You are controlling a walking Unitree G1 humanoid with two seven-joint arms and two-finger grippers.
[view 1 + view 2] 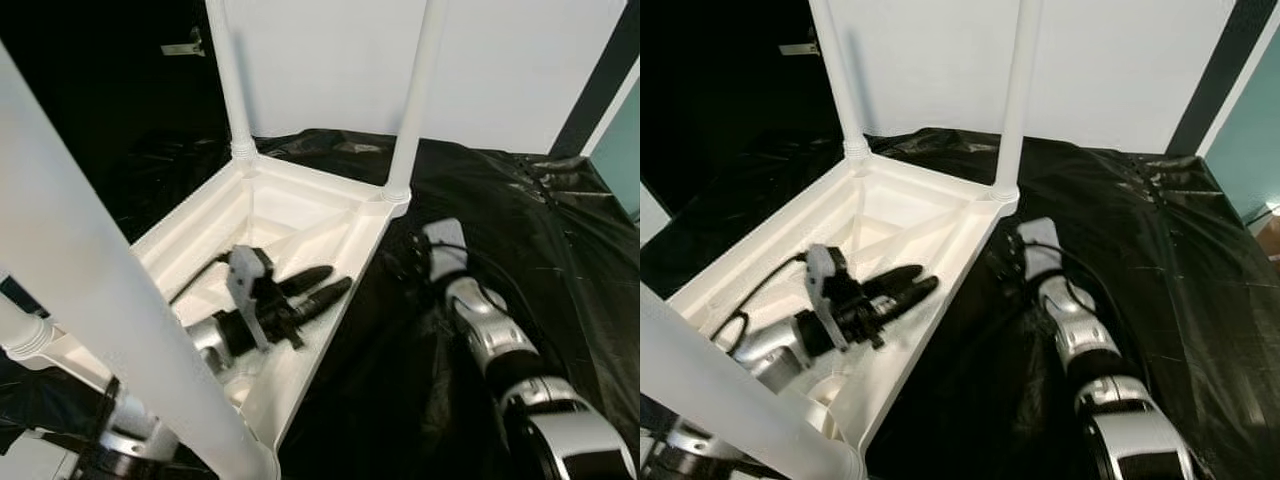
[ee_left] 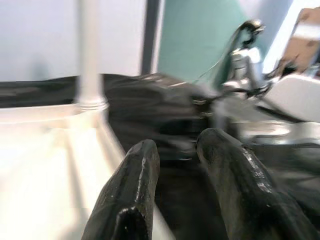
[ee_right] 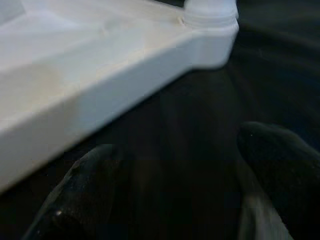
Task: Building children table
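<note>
The white children's table (image 1: 300, 215) lay upside down on black plastic sheeting (image 1: 480, 200), legs up and cut off by the frame. The left pincer (image 1: 915, 283) lay inside its underside, fingers slightly apart, empty. The right pincer (image 3: 190, 175), blurred, spread open beside the table's edge, above the sheeting.

Left pincer (image 1: 328, 288) stretched forward, fingers slightly parted; right pincer (image 3: 185, 175) low, fingers spread wide.

crinkled black plastic sheet (image 1: 520, 230) over the floor, plain white wall (image 1: 520, 60) behind, teal panel (image 1: 625, 150) at right edge
</note>
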